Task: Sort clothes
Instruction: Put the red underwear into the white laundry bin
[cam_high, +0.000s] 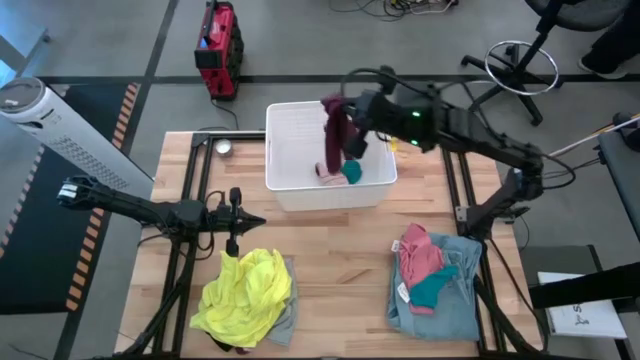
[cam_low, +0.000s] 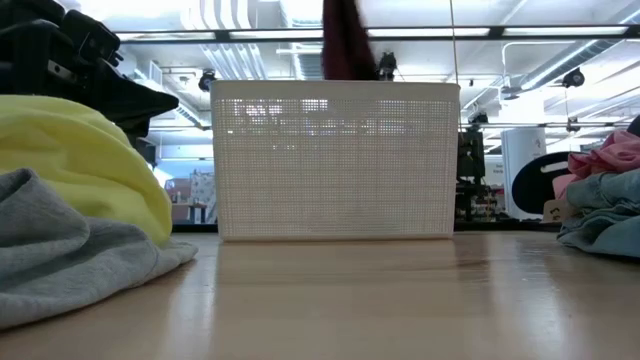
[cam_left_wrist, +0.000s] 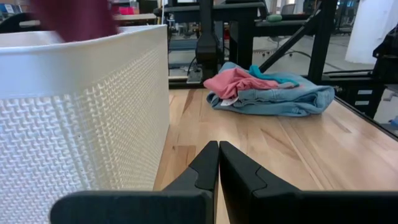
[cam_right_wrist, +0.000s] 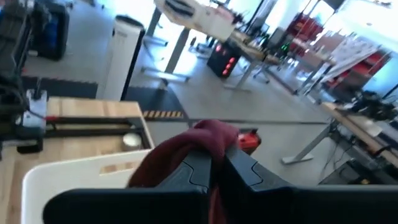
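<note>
A white slatted basket (cam_high: 330, 155) stands at the table's far middle, with a pink and a teal piece (cam_high: 342, 172) on its floor. Over it my right gripper (cam_high: 348, 112) is shut on a maroon garment (cam_high: 337, 135), which also shows above the basket's rim in the low view (cam_low: 345, 45). A bright yellow top (cam_high: 245, 295) lies on a grey piece (cam_low: 60, 250) at the near left. Light blue jeans (cam_high: 440, 295) with pink and teal pieces (cam_high: 422, 258) on top lie at the near right. My left gripper (cam_high: 255, 220) waits shut, level, above the yellow pile. My right gripper pinches a bunched upper part of the maroon garment (cam_right_wrist: 198, 144) between its two fingers, coming nearly level from the table's right. The cloth hangs slack below the fingers into the basket's opening. The basket's wall hides its lower end (cam_high: 333, 162) in the low view.
A small round metal thing (cam_high: 223, 148) lies on the table left of the basket. Bare wood stretches between the two piles (cam_high: 345, 290). On the floor beyond stand a red box (cam_high: 217, 45), a white tower fan (cam_high: 60, 130) and a chair base (cam_high: 520, 65).
</note>
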